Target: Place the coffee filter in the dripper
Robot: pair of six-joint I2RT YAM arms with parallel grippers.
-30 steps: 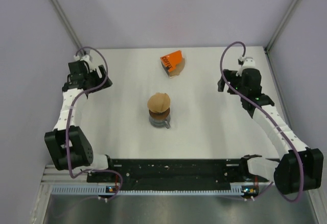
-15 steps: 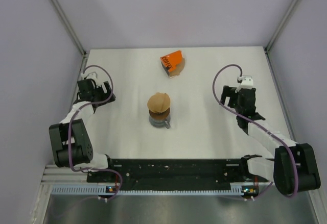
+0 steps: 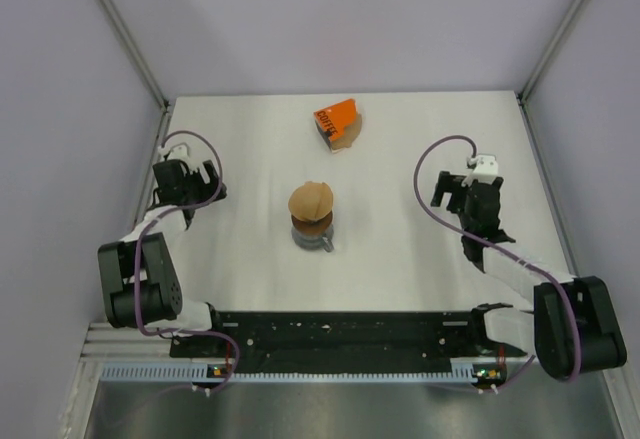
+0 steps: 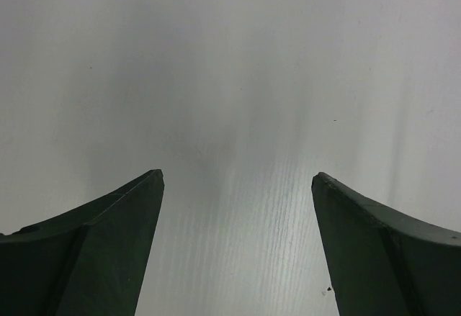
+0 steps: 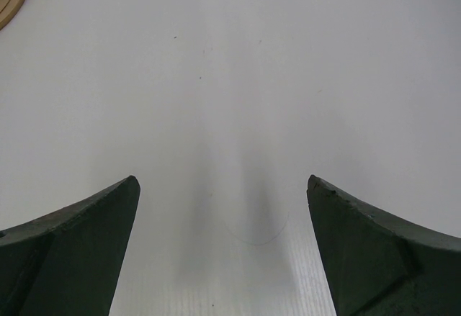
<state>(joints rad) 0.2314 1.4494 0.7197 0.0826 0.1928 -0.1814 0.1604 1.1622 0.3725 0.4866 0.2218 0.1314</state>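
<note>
The coffee filter sits mid-table, capping a small stack: a dark brown ring under it, then a grey pitcher. The dripper is the dark brown ring. An orange box lies well apart, toward the far edge. The left gripper hangs close to the left edge of the table, jaws spread wide and holding nothing. The right gripper is on the right side, short of that edge, also wide open and empty. Bare white surface lies between each gripper and the stack.
</note>
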